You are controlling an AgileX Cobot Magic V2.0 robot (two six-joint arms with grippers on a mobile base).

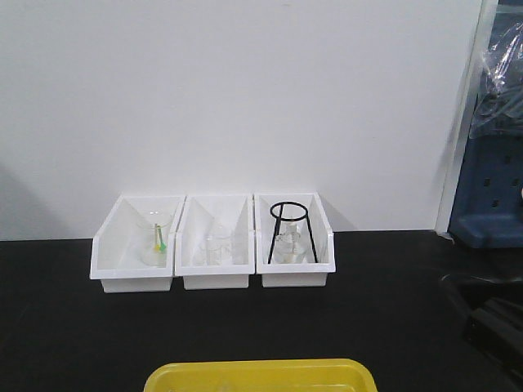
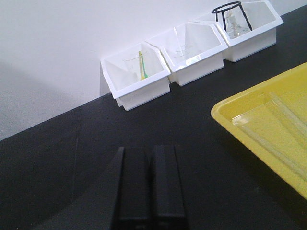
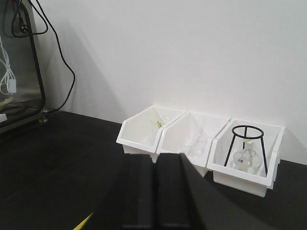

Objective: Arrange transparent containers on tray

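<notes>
both test tubes already lying flat in the yellow tray; left gripper and right gripper empty, jaws together; best withdrawn without nudging the rim.

Black tabletop with three white bins and yellow tray.

Front view faces wall; both wrist views low, sharing white bins

Closed black jaws face three white bins against the wall, the rightmost holding a black wire stand.
</notes>
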